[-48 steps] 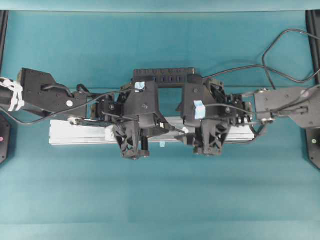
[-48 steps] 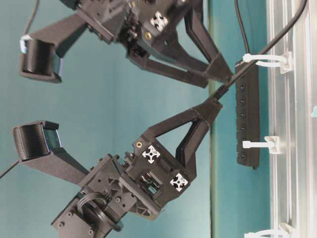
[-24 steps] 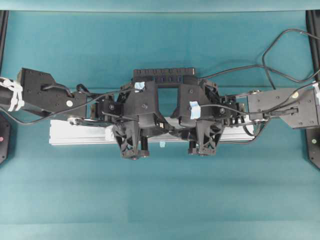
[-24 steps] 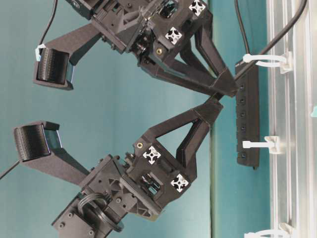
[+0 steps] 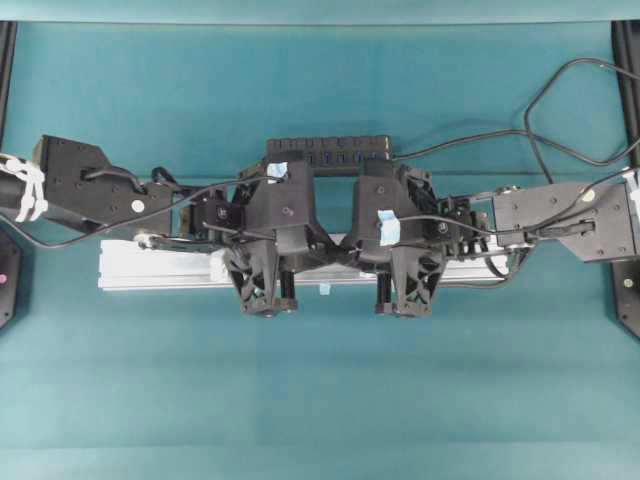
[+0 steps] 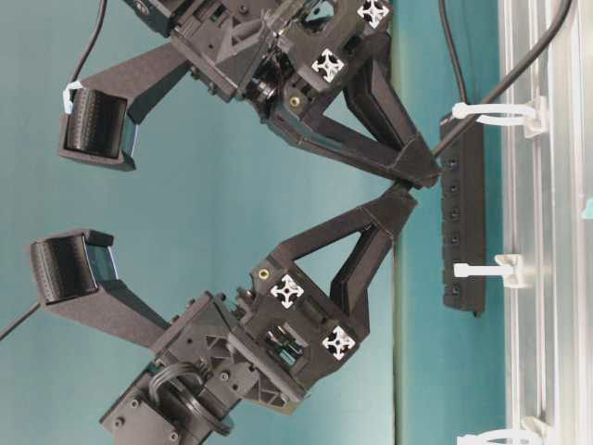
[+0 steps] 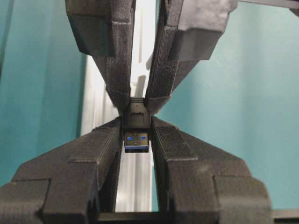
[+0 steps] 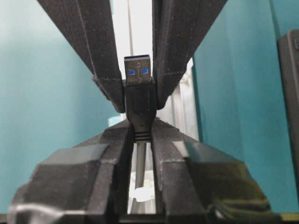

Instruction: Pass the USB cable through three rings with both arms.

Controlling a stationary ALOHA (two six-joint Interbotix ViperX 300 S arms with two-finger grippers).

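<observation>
The USB cable's black plug (image 7: 137, 119) hangs above the silver rail (image 6: 547, 278), its metal tip (image 8: 138, 69) pointing at my left arm. My left gripper (image 7: 137, 128) is shut on the plug body. Facing it tip to tip, my right gripper (image 8: 141, 133) is shut on the ribbed collar just behind the plug. In the table-level view the cord (image 6: 519, 69) runs through the top ring (image 6: 496, 113) to the meeting fingertips (image 6: 408, 190). A second ring (image 6: 486, 270) and a third ring (image 6: 496, 436) stand further along the rail with nothing through them.
A black multi-port hub (image 5: 328, 150) lies on the teal table just behind the rail (image 5: 160, 270). Loose black cords (image 5: 540, 110) loop over the back right of the table. Small pale-blue tabs (image 5: 324, 289) sit on the rail's front edge.
My right gripper moved left to meet the left one and closed on the cable behind the plug. The left gripper kept its hold and stayed put.
</observation>
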